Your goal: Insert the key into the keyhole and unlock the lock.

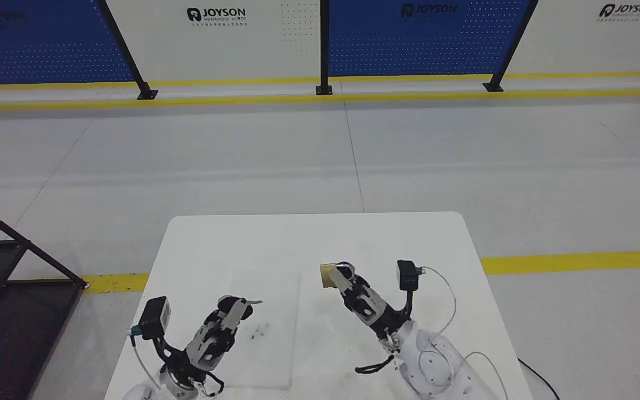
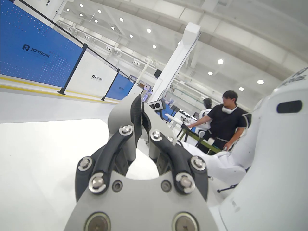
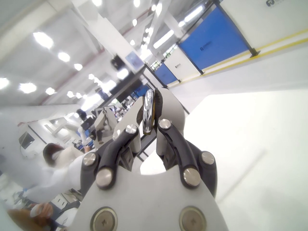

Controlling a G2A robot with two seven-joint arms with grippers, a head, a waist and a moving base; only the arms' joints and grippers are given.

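The right gripper [image 3: 152, 98] pinches a small brass padlock [image 3: 147, 115], its chrome shackle showing between the fingers, over the white table [image 1: 400, 240]. The left gripper [image 2: 139, 106] is pressed together on what looks like the key [image 1: 254, 301], a thin sliver at its tip. Both are probably stiff, smooth metal. The light key could twist, so hold its flat bow

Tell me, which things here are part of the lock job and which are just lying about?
Job: brass padlock with silver shackle, clamped in right jaws; small grey key, in left jaws.
Lying about: tiny grey bits on white table; blue-and-white barrier panels.
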